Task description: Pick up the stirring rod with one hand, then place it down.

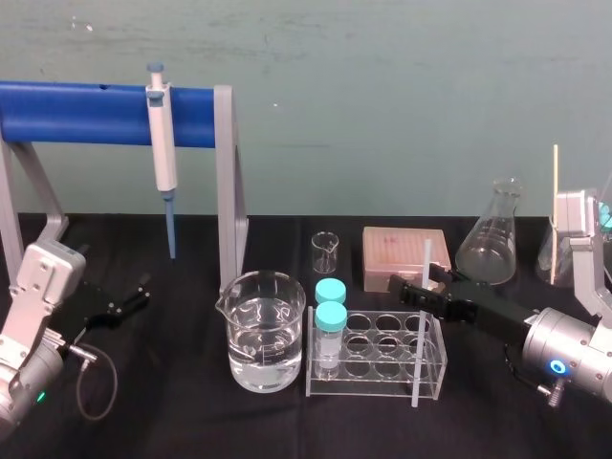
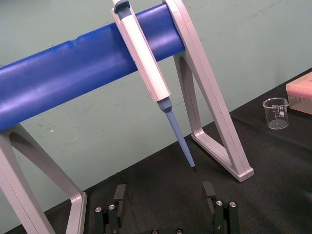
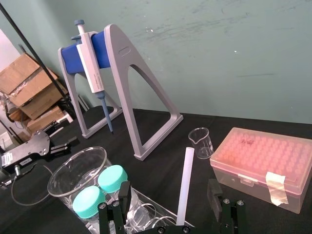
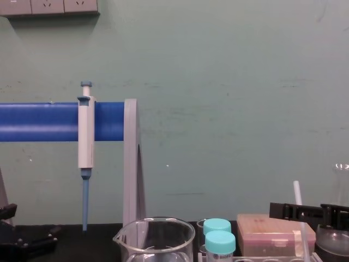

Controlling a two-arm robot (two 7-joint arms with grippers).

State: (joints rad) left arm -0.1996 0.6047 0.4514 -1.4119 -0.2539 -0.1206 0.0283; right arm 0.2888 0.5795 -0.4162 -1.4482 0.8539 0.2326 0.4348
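Note:
The stirring rod (image 1: 421, 325) is a thin translucent white rod that stands leaning in the right end of the clear tube rack (image 1: 432, 375). My right gripper (image 1: 421, 278) reaches in from the right at the rod's upper part. In the right wrist view the rod (image 3: 185, 185) rises between the two black fingers (image 3: 214, 195), which stand wide apart and do not touch it, so the gripper (image 3: 169, 191) is open. The chest view shows the rod (image 4: 298, 203) beside the black jaws. My left gripper (image 1: 129, 298) rests open near the table's left side, under the pipette (image 2: 146, 58).
A beaker of water (image 1: 266, 330) stands left of the rack, with two teal-capped tubes (image 1: 331, 320) in the rack's left end. Behind are a small beaker (image 1: 325, 251), a pink tip box (image 1: 404, 256) and a conical flask (image 1: 490, 239). A blue-barred stand (image 1: 96, 113) holds the pipette.

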